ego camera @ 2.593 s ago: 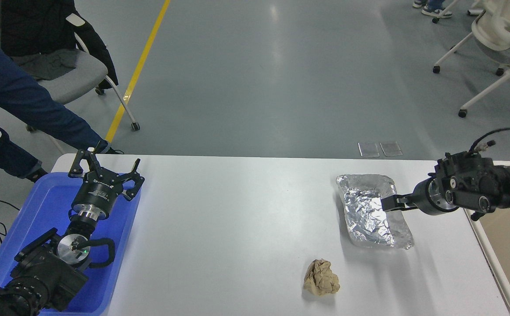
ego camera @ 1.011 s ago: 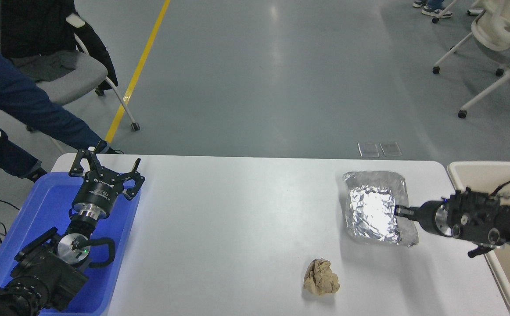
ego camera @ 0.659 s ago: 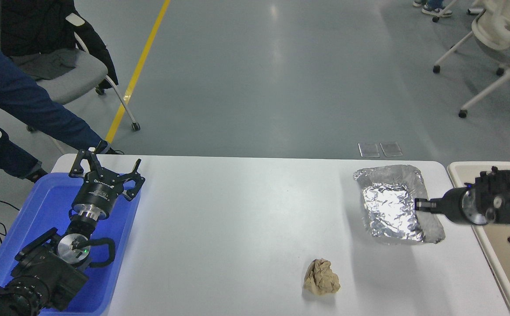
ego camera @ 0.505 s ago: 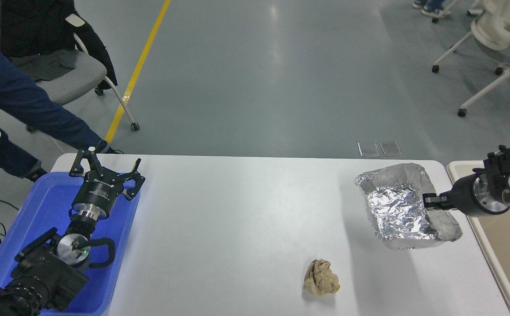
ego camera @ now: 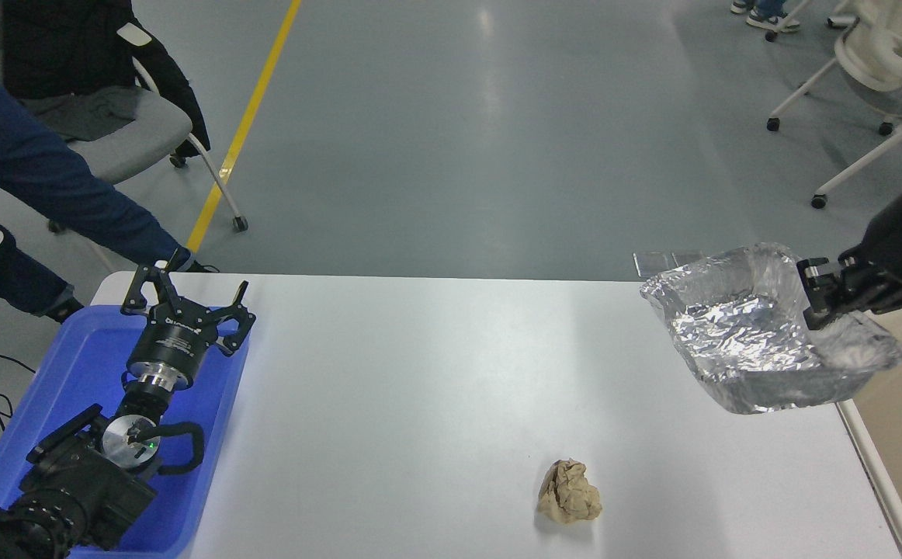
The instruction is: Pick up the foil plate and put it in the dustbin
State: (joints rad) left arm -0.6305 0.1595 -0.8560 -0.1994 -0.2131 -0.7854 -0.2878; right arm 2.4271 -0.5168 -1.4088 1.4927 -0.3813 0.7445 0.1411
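The foil plate (ego camera: 754, 341) is a shiny crinkled silver tray held in the air above the table's right edge, tilted. My right gripper (ego camera: 817, 299) comes in from the right edge and is shut on the tray's right rim. The dustbin (ego camera: 882, 473), a cream-beige tub, stands past the table's right edge; only its left rim and part of its inside show. My left gripper (ego camera: 187, 307) is parked at the lower left above the blue tray, open and empty.
A crumpled brown paper ball (ego camera: 569, 491) lies on the white table (ego camera: 420, 404) near the front. A bright blue tray (ego camera: 78, 373) sits at the left edge. A person's blue trouser legs show at the far left. Chairs stand beyond the table.
My right gripper has lifted the foil plate off the table and carried it up and to the right, toward the dustbin. The left arm has not moved.
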